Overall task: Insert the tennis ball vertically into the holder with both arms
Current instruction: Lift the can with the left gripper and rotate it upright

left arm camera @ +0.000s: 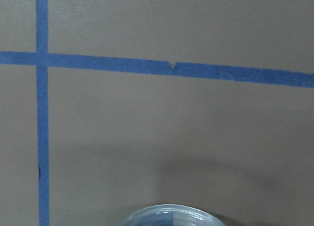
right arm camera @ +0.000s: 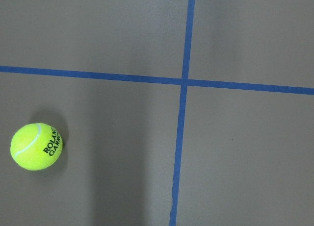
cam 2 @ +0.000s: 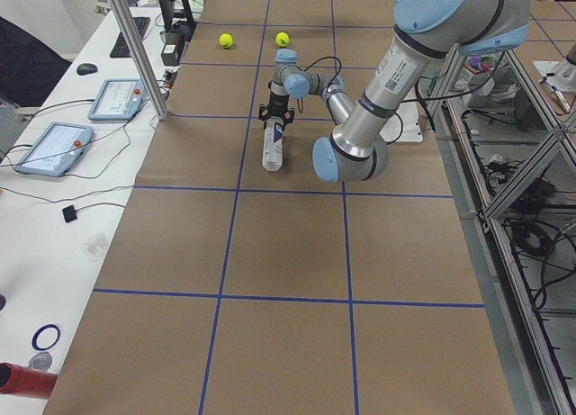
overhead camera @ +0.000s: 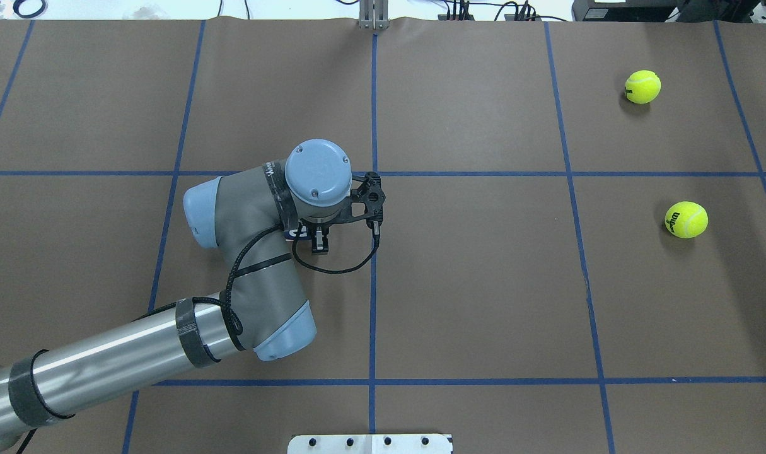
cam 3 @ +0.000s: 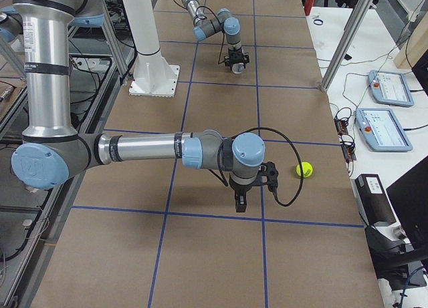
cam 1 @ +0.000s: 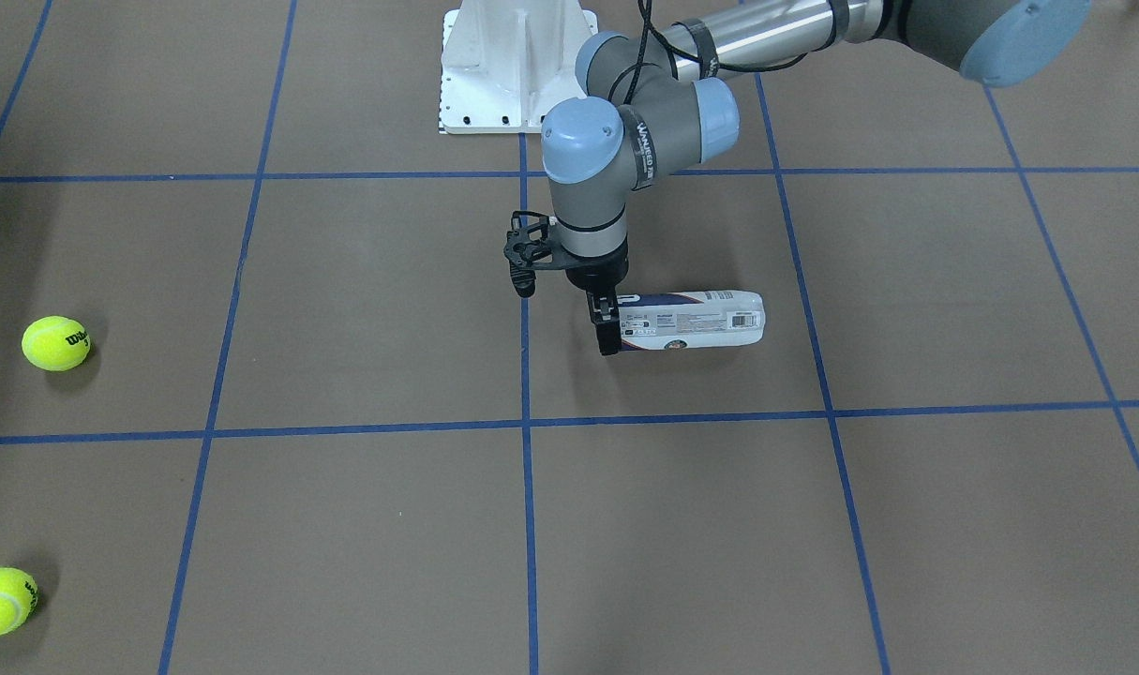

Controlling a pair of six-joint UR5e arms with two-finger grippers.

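The holder, a clear can with a navy-and-white label, lies on its side on the brown table; it also shows in the exterior left view. My left gripper points down at the can's open end, fingers wide apart at its rim. In the overhead view the wrist hides the can. The left wrist view shows only the can's clear rim. My right gripper hovers above the table left of a tennis ball; I cannot tell whether it is open. That ball lies alone.
One more tennis ball lies on the table's right side, far from the can. The white pedestal base stands at the robot's edge. Blue tape lines grid the table.
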